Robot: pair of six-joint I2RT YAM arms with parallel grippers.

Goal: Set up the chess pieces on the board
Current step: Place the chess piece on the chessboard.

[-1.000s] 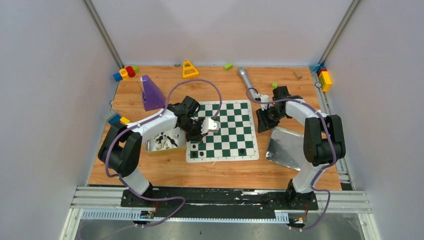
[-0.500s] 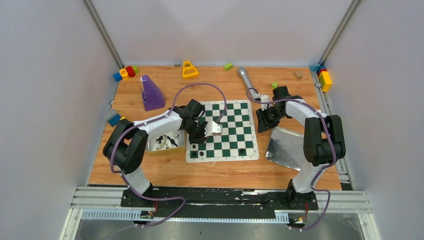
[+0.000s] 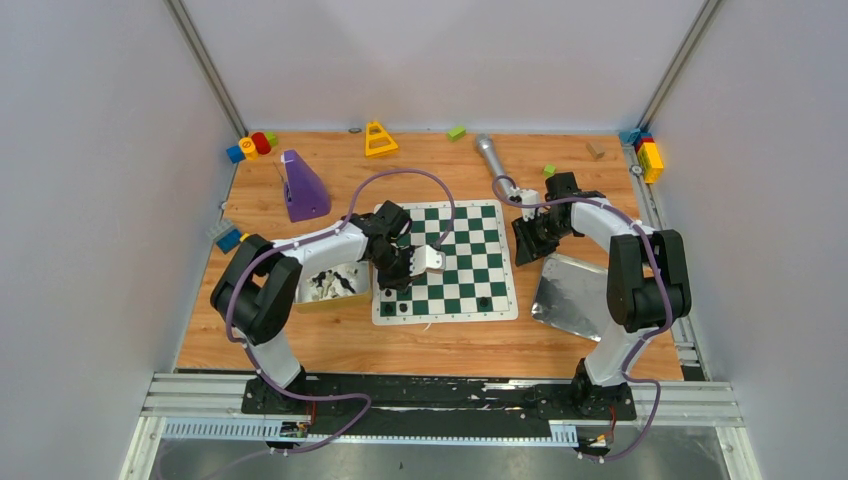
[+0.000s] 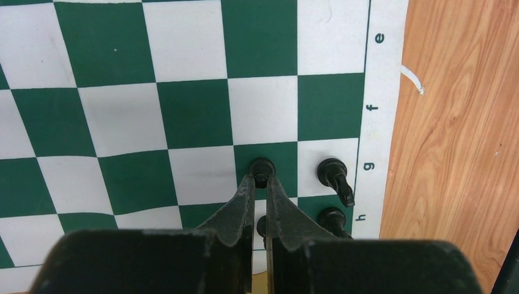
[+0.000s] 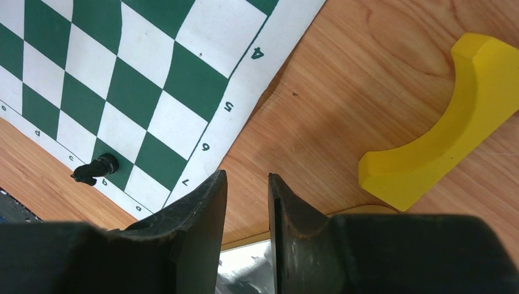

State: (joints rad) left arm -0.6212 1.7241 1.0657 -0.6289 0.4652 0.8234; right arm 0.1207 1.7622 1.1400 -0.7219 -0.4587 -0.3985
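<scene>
Top view: noting the board [image 3: 470, 250] flat in the middle of the table [image 3: 300, 340]. Stretching left jaws over its left columns, close to the near-left corner. Holding right jaws low at the board's right edge, beside a tray [image 3: 572, 300]. Noting a box [image 3: 325, 303] of loose pieces [image 3: 328, 283] just left of the board.

Left wrist view: clenching left jaws on a pawn [image 4: 262, 166], upright on a green square in row g, one square in from the lettered border. Noting a second piece [image 4: 335, 174], black, on the white g square just beside it, and a third piece [image 4: 332, 217] on green h.

Right wrist view: hanging right jaws slightly parted, gripping nothing, over bare wood just off the board's numbered border. Noting a toppled piece [image 5: 95, 168], black, on a green edge square near c. Spotting a yellow block [image 5: 453, 122], arch-shaped, well apart from the board. Catching a tray corner below the jaws.
</scene>
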